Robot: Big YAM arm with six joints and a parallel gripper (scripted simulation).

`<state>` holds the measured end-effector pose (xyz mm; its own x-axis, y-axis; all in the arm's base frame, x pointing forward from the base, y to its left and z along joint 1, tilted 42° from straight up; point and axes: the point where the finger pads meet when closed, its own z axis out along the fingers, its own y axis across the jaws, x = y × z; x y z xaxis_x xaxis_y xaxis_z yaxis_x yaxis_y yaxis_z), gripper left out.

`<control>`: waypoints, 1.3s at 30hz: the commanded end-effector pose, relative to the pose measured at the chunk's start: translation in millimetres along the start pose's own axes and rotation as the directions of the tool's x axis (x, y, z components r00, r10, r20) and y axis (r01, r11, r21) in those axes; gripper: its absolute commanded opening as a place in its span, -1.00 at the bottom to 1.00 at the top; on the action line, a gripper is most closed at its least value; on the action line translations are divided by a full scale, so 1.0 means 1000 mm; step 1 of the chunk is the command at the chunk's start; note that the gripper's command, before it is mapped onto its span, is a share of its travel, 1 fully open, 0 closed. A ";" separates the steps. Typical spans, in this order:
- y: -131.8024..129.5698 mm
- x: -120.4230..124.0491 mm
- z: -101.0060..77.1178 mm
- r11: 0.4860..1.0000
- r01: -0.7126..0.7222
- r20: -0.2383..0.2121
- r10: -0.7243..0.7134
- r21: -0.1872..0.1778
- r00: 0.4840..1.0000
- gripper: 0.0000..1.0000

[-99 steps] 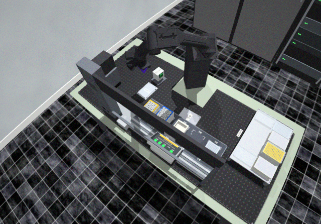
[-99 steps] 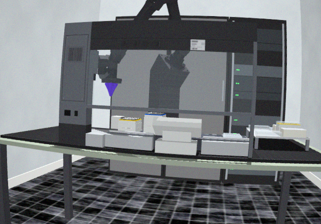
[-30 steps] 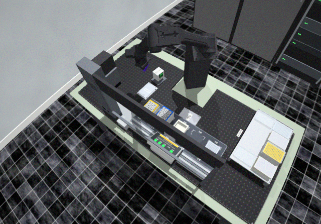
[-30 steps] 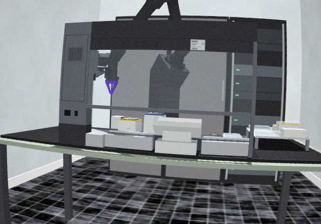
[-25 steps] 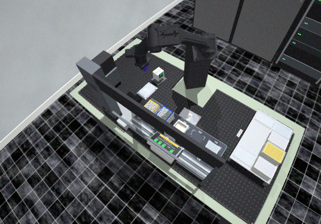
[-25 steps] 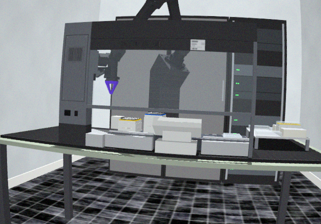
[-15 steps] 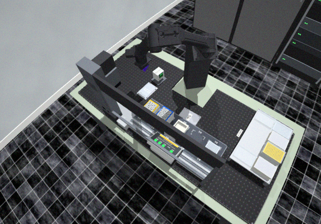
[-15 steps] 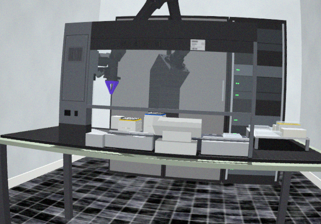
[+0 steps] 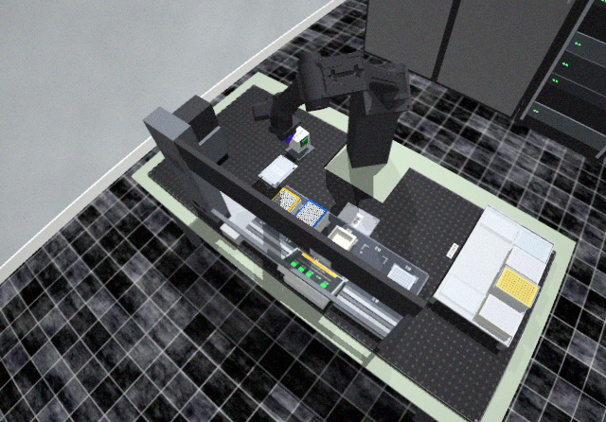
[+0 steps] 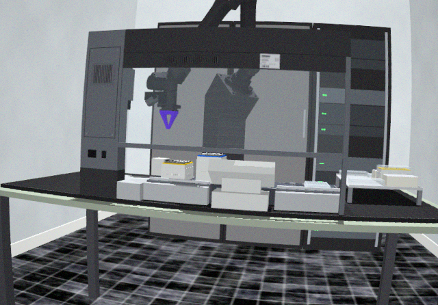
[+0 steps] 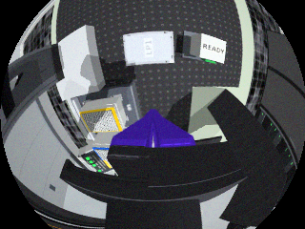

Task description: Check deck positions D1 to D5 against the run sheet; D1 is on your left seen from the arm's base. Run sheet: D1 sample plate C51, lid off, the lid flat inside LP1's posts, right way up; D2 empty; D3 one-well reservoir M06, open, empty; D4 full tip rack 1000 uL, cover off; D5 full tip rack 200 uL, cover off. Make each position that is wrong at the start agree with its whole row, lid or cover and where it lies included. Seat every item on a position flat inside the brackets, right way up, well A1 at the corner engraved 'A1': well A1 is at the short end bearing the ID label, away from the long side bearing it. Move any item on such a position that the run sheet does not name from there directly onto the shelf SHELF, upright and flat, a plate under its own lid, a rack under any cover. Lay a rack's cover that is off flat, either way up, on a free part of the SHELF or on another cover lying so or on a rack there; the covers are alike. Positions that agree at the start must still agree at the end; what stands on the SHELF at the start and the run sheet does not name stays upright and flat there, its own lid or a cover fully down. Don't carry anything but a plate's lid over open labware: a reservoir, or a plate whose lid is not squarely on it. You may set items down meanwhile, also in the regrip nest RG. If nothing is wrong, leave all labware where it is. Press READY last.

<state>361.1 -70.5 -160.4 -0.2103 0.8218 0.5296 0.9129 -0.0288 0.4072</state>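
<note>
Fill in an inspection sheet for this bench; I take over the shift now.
Surface: dark perforated board on a pale green table.
Job's things: yellow-rimmed tip rack and blue-rimmed tip rack uncovered; open reservoir; plate; READY button; shelf with white boxes.
Clutter: nothing seen.
Grippers: gripper shut, empty, raised by the READY button.
Cables: nothing seen.
Surroundings: grey cabinets, checkered floor.
</note>
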 end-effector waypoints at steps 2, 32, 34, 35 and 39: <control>0.004 0.015 -0.003 1.000 -0.015 0.010 0.015 -0.014 1.000 -1.00; -0.120 0.009 -0.002 0.999 -0.040 0.011 0.040 -0.009 0.999 -1.00; -0.125 0.009 -0.002 0.999 -0.040 0.010 0.040 -0.010 0.999 -1.00; -0.130 0.008 -0.002 0.999 -0.040 0.011 0.040 -0.009 0.999 -1.00; -0.142 0.009 -0.002 0.999 -0.046 0.004 0.046 -0.005 0.999 -1.00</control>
<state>237.6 -59.2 -209.9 -0.1501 0.8190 0.5539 0.9236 -0.0838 0.3741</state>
